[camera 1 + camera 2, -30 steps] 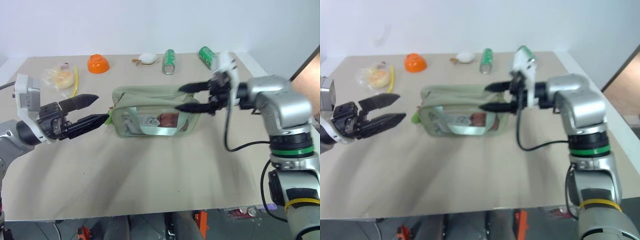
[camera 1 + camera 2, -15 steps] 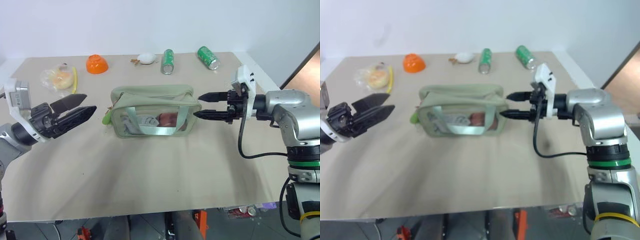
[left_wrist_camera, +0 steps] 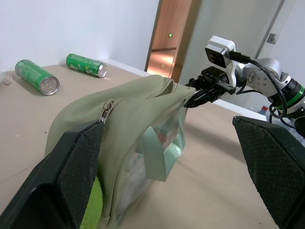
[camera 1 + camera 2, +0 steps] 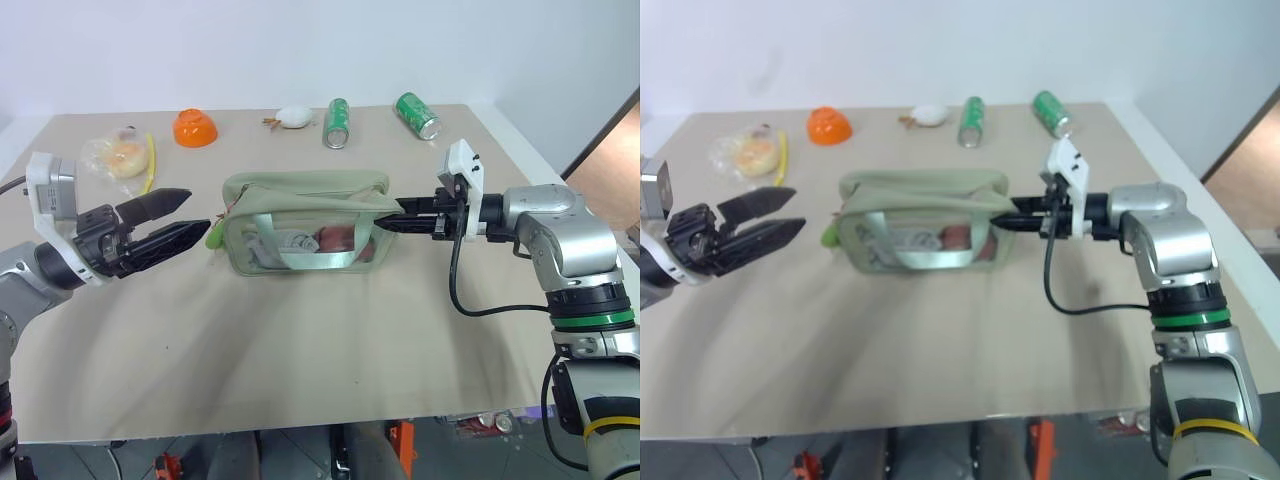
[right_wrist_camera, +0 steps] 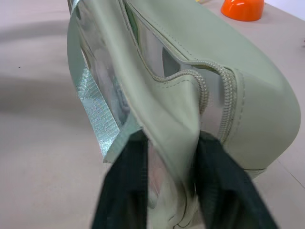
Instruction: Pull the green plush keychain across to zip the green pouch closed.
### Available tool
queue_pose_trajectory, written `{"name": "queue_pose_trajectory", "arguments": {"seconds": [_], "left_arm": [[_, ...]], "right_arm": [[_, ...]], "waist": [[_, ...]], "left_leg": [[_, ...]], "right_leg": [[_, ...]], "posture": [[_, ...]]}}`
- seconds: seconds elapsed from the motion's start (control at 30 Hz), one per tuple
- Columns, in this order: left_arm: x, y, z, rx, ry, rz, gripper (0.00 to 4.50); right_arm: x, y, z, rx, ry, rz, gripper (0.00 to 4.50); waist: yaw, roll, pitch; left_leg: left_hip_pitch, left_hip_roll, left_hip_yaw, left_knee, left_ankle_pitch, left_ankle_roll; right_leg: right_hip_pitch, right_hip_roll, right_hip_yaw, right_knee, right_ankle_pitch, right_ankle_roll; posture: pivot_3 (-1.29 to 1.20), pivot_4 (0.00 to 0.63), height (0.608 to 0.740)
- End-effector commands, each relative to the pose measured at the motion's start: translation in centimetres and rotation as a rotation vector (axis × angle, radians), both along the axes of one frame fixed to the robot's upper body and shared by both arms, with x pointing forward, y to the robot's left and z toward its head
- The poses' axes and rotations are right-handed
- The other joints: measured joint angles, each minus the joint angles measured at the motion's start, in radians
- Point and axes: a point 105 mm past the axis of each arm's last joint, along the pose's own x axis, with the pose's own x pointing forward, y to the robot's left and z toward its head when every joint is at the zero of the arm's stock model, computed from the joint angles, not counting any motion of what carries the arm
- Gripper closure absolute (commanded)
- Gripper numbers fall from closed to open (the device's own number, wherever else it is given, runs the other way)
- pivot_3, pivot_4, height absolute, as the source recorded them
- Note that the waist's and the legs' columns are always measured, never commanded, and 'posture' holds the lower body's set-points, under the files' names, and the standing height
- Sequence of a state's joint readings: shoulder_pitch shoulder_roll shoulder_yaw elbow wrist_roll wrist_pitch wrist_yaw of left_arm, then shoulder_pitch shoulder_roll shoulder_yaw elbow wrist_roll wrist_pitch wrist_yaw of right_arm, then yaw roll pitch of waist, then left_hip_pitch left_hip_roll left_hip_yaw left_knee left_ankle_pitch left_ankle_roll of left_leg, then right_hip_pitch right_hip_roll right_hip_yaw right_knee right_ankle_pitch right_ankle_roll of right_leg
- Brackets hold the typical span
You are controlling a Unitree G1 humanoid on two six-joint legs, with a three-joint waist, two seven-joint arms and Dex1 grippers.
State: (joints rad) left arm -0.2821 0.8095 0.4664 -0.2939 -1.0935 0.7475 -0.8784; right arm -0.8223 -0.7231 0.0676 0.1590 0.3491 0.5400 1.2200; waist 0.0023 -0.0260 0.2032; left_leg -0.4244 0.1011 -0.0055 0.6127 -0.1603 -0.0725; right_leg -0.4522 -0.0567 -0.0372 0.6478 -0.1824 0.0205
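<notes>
Pouch [image 4: 305, 222] of pale green fabric, boxy, standing upright on the tan table [image 4: 300, 350], clear side panel facing the camera with one light green strap looped over it. Right gripper [image 4: 392, 217] at the pouch's right end, black fingers [image 5: 125, 191] pinched on a fold of the fabric there, one on each side of it. Keychain [image 4: 214, 236], lime-green and fuzzy, hanging at the pouch's left end, just beside its lower corner. Left gripper [image 4: 188, 213] just left of the keychain, jaws spread wide with nothing between them, lower finger tip close to the charm; touching or not, cannot tell. Behind the pouch, toward the wall: two green cans [image 4: 337, 123] lying on their sides, a small white object [image 4: 294, 116], an orange bowl [image 4: 196, 127] upside down. Left of the bowl, a crinkly clear bag [image 4: 120, 155] with yellow contents.
</notes>
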Motion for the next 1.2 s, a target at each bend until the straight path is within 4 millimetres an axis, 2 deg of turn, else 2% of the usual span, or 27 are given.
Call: {"name": "queue_pose_trajectory", "arguments": {"seconds": [0.03,0.17,0.23,0.47,0.63,0.9,1.07,1.2], "left_arm": [[1.2,2.1,-0.6,0.006,0.021,0.122,0.00],[3.3,4.4,-4.9,0.098,0.153,0.281,0.00],[3.6,4.8,-5.9,0.119,0.173,0.300,0.00],[3.8,3.7,-6.4,0.121,0.171,0.247,0.00],[4.1,1.9,-6.4,0.120,0.170,0.184,0.00],[5.4,1.3,-6.9,0.110,0.187,0.177,0.00],[6.0,0.8,-6.9,0.094,0.179,0.171,1.41],[6.7,0.5,-6.6,0.071,0.155,0.187,2.91]], "right_arm": [[-0.6,0.4,0.8,0.017,-0.042,0.028,4.44],[-0.3,0.4,0.6,0.019,-0.032,-0.003,4.44],[-0.4,0.4,0.6,0.021,-0.032,-0.001,4.44],[-0.5,0.4,0.5,0.023,-0.030,-0.007,4.44],[-0.5,0.4,0.4,0.023,-0.029,-0.014,4.44],[-0.5,0.4,0.2,0.027,-0.029,-0.021,4.44],[-0.5,0.4,0.3,0.031,-0.033,-0.025,4.50],[-0.6,0.2,0.2,0.031,-0.034,-0.034,4.50]], "waist": [[0.000,0.000,0.000],[-0.001,0.000,0.000],[-0.001,0.000,0.000],[-0.001,-0.002,0.000],[-0.001,-0.002,0.000],[-0.001,-0.003,0.000],[-0.001,-0.003,0.000],[-0.001,-0.003,0.000]], "left_leg": [[0.000,0.000,0.000,0.000,0.000,0.000],[0.001,0.000,0.000,0.000,0.000,0.000],[0.001,0.000,0.000,0.000,0.000,0.000],[0.000,0.000,0.000,0.000,0.000,0.000],[0.000,0.000,0.000,0.000,0.000,0.000],[0.001,0.000,0.000,0.000,0.000,0.000],[0.001,0.000,0.000,0.000,0.000,0.000],[0.001,0.000,0.000,0.001,0.000,0.000]], "right_leg": [[0.000,0.000,0.000,0.000,0.000,0.000],[0.000,0.000,0.000,0.000,0.000,0.000],[0.000,0.000,0.000,0.000,0.000,0.000],[0.000,0.000,0.000,0.000,0.000,0.000],[0.000,0.000,0.000,0.000,0.000,0.000],[0.000,0.000,0.000,0.000,0.000,0.000],[0.001,0.000,0.001,0.000,0.001,0.001],[0.001,0.001,0.001,0.000,0.001,0.001]], "posture": [[0.00,0.150,0.740],[0.00,0.150,0.740],[0.00,0.150,0.740],[0.00,0.150,0.740],[0.00,0.150,0.740],[0.00,0.150,0.740],[0.00,0.150,0.740],[0.00,0.150,0.740]]}}
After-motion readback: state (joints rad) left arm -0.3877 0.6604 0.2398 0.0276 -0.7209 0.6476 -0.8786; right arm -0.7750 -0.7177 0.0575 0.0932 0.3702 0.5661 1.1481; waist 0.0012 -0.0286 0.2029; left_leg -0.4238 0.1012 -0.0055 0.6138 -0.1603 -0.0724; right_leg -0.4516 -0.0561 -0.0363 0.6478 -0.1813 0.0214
